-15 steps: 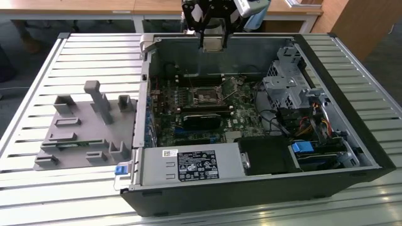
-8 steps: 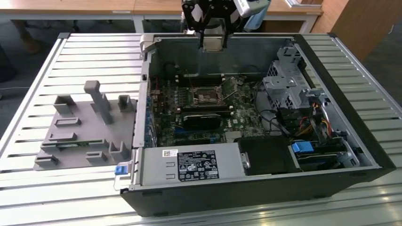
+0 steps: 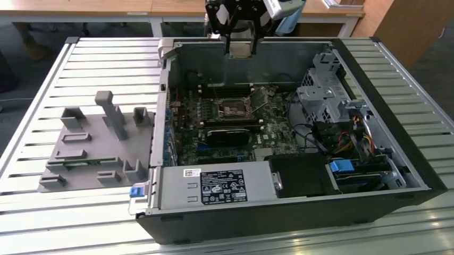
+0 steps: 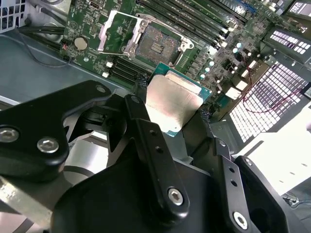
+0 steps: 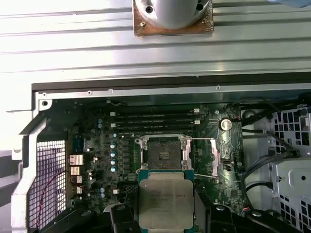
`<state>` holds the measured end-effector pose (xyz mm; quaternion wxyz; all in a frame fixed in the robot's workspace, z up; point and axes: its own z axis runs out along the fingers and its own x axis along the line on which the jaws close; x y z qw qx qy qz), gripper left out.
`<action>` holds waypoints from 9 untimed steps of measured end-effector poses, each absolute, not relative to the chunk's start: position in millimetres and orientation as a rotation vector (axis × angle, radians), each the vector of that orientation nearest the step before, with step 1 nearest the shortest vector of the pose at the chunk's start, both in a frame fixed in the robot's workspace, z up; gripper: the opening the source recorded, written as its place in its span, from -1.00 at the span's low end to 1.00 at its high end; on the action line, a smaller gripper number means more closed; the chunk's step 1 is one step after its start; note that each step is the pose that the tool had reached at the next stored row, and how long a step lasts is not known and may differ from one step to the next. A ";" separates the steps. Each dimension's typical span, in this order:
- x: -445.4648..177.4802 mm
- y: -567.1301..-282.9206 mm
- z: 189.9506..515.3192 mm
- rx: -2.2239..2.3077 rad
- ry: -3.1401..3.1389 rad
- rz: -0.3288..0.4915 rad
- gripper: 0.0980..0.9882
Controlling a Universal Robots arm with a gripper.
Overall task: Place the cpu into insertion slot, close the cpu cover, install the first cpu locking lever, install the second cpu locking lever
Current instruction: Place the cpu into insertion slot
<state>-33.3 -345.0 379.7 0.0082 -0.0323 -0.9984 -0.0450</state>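
The cpu (image 5: 165, 199), its silvery top showing in both wrist views, is pinched by two opposite edges between the black fingers (image 4: 147, 138) of the gripper (image 4: 172, 99), which is clamped tight on it. The chip hangs in the air over the open computer case (image 3: 369, 207), apart from the green motherboard (image 5: 97, 145) below. The insertion slot (image 5: 164, 153) lies bare with its dark centre exposed, and the cpu cover (image 5: 214, 158) is swung open to one side of it. In the exterior view the gripper sits high by the case's far wall, well above the slot. A grey moulded fixture (image 3: 92, 143) rests on the slatted table (image 3: 42, 79), at the exterior view's left of the case
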 end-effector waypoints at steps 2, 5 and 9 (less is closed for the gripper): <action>-33.3 -345.0 379.7 -0.106 -3.120 -0.141 0.00; -33.3 -345.0 379.7 -0.113 -3.120 -0.141 0.00; -33.3 -345.0 379.7 -0.123 -3.120 -0.141 0.00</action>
